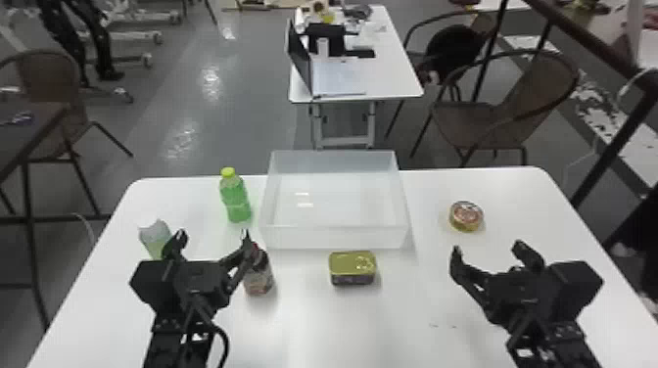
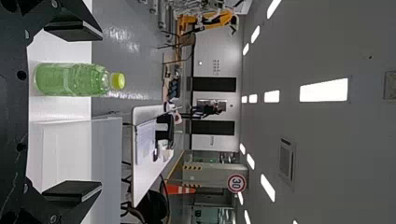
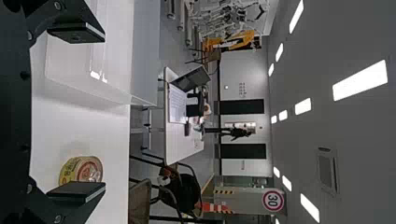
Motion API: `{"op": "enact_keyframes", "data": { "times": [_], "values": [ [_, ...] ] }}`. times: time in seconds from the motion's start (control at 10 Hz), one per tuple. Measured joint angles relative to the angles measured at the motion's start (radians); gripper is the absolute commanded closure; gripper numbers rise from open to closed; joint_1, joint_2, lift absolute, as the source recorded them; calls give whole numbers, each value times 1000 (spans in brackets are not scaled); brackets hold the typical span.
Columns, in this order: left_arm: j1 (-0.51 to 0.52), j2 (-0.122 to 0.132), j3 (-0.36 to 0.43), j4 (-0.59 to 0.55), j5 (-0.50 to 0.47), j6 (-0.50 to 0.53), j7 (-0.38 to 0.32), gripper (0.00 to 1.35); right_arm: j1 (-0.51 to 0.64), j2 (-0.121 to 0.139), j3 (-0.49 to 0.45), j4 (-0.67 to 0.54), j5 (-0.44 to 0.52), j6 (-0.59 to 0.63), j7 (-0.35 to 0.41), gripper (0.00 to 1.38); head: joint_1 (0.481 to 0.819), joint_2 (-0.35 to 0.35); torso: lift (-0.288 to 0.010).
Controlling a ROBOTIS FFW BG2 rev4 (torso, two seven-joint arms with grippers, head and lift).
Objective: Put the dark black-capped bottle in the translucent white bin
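My left pincer [image 1: 213, 236] hangs released by the dark bottle [image 1: 259, 280], near-left of the bin [image 1: 333, 238]; my right pincer [image 1: 488, 248] is released, too.

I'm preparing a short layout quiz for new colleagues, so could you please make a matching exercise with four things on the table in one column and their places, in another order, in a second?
Things:
1. Green bottle
2. Round tin
3. Rectangular tin
4. Dark bottle

Places:
a. Centred in front of the bin
b. Partly behind a finger of the left gripper
c. Off to the right of the bin
d. Beside the bin's left wall

Pairs: 1-d, 2-c, 3-a, 4-b
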Motion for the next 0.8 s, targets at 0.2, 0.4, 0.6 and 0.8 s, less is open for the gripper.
{"op": "enact_keyframes", "data": {
  "times": [0.2,0.4,0.6,0.8],
  "values": [
    [-1,0,0,2,-2,-2,0,170,57,0,-12,-35,-1,-39,-146,171,695,-4,-17],
    [-1,1,0,3,-4,-2,0,170,108,0,-20,-16,-64,-90,-215,171,695,-29,-17],
    [-1,2,-1,4,-5,-4,0,170,145,1,-20,27,-127,-119,-228,171,695,-46,-17],
    [-1,2,-2,7,-6,-8,0,170,133,-21,-20,118,-200,-153,-178,171,695,-51,-17]
  ]
}}
